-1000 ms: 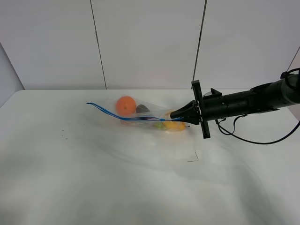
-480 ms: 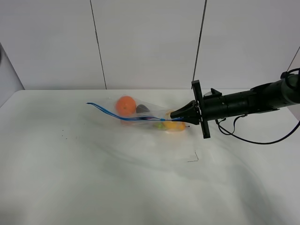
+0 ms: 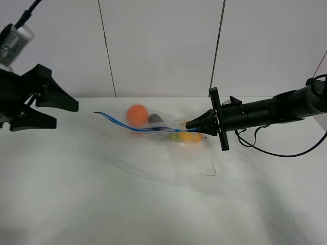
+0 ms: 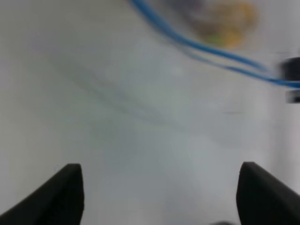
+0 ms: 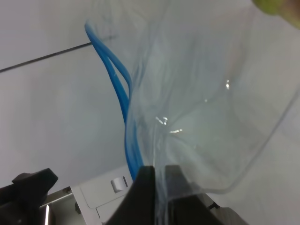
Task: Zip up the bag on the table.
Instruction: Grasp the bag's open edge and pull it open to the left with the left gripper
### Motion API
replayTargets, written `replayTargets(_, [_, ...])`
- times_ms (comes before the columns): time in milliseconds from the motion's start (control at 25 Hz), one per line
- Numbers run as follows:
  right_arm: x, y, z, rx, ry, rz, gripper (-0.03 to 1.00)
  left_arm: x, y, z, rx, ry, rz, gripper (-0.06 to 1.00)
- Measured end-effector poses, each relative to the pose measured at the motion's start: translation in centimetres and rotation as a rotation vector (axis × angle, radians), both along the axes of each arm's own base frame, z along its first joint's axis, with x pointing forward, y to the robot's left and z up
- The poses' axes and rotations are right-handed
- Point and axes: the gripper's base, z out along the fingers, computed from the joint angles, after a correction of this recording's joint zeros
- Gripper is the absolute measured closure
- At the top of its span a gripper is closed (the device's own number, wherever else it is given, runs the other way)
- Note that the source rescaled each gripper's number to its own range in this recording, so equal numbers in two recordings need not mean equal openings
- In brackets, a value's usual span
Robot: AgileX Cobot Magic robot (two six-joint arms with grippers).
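Observation:
The clear bag (image 3: 162, 124) lies on the white table (image 3: 153, 204), with an orange fruit (image 3: 137, 115), a dark item and yellow produce (image 3: 190, 136) inside. Its blue seal strip (image 3: 122, 124) runs along the near edge and stands slightly parted at the left end. My right gripper (image 3: 192, 124) is shut on the strip's right end; the right wrist view shows its fingertips (image 5: 146, 187) pinching plastic and the strip (image 5: 123, 101). My left gripper (image 3: 60, 114) is open and empty, well left of the bag. The left wrist view is blurred and shows the strip (image 4: 206, 49) far ahead.
A black cable (image 3: 271, 149) trails from the right arm onto the table. A small dark mark (image 3: 211, 172) sits on the table in front of the bag. A white panelled wall (image 3: 163, 46) stands behind.
My left arm has come into the exterior view from the left, where it was out of view before. The right gripper and the bag have not moved.

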Motion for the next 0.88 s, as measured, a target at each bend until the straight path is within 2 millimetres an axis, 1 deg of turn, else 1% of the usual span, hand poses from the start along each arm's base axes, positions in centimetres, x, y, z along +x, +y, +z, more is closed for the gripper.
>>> replayTargets(200, [0.0, 0.0, 0.0, 0.000, 0.000, 0.000, 0.97, 1.6, -1.1, -0.6, -0.181, 0.064, 0.036, -0.06])
replayTargets(280, [0.0, 0.0, 0.0, 0.000, 0.000, 0.000, 0.97, 2.0, -2.1, -0.9, -0.219, 0.087, 0.048, -0.06])
replayTargets(400, [0.0, 0.0, 0.0, 0.000, 0.000, 0.000, 0.97, 2.0, -4.8, -1.2, -0.240, 0.113, 0.060, -0.06])
replayTargets(480, [0.0, 0.0, 0.0, 0.000, 0.000, 0.000, 0.97, 1.7, -7.3, -1.6, -0.255, 0.136, 0.080, -0.06])
replayTargets(560, [0.0, 0.0, 0.0, 0.000, -0.001, 0.000, 0.97, 1.6, -9.5, -2.3, -0.270, 0.166, 0.125, -0.06])
replayTargets(640, [0.0, 0.0, 0.0, 0.000, -0.001, 0.000, 0.97, 1.4, -11.8, -3.5, -0.281, 0.221, 0.163, -0.06])
replayTargets(800, [0.0, 0.0, 0.0, 0.000, -0.002, 0.001, 0.97, 1.6, -15.0, -6.7, -0.274, 0.336, 0.249, -0.06])
replayTargets(840, [0.0, 0.0, 0.0, 0.000, -0.002, 0.001, 0.97, 1.8, -15.5, -7.4, -0.286, 0.368, 0.286, -0.06])
replayTargets(880, [0.0, 0.0, 0.0, 0.000, -0.002, 0.001, 0.97, 1.8, -15.5, -7.4, -0.286, 0.368, 0.286, -0.06])
